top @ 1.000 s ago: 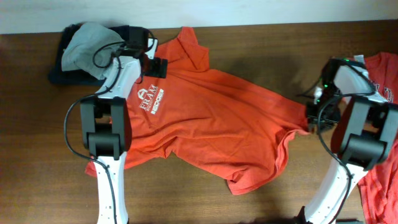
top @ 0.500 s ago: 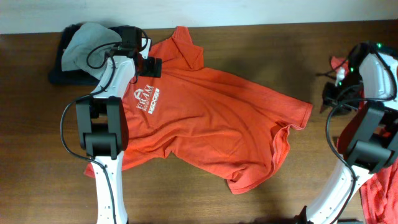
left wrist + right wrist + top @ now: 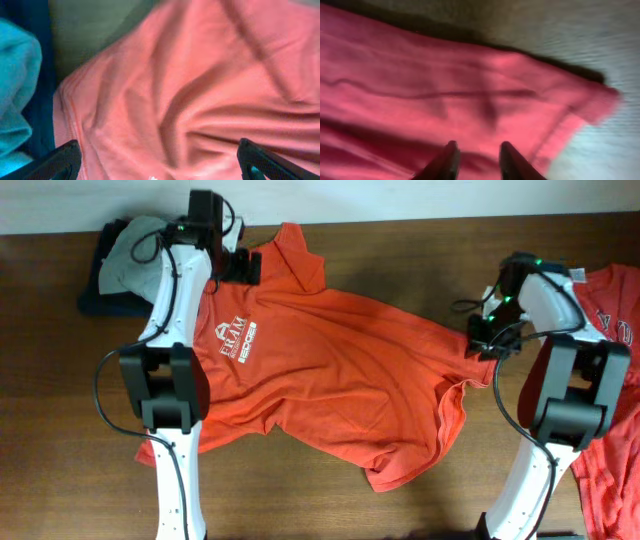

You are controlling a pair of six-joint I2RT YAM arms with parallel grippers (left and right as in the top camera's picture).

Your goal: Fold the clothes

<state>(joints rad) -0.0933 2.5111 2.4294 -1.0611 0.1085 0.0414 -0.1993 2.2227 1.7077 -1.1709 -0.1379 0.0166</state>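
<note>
Dark wood table [image 3: 400, 260] — orange-red T-shirt [image 3: 350, 380] spread, wrinkled, w/ white logo [image 3: 238, 340]; left tool [image 3: 160, 162] wide, right tool [image 3: 477, 160] narrow.

Bare table [image 3: 420, 260] is left along the far edge right of centre and along the near edge. The centre is covered by the spread T-shirt [image 3: 340, 370]. The far left corner is blocked by a garment pile [image 3: 125, 260], and the right edge by a second shirt [image 3: 610, 480] and the right arm [image 3: 565, 380].

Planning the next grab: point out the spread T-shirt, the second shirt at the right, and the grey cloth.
spread T-shirt [image 3: 350, 370], overhead view, middle of its body.
second shirt [image 3: 622, 295], overhead view, the part showing at the picture's right edge.
grey cloth [image 3: 125, 255], overhead view, its middle.
</note>
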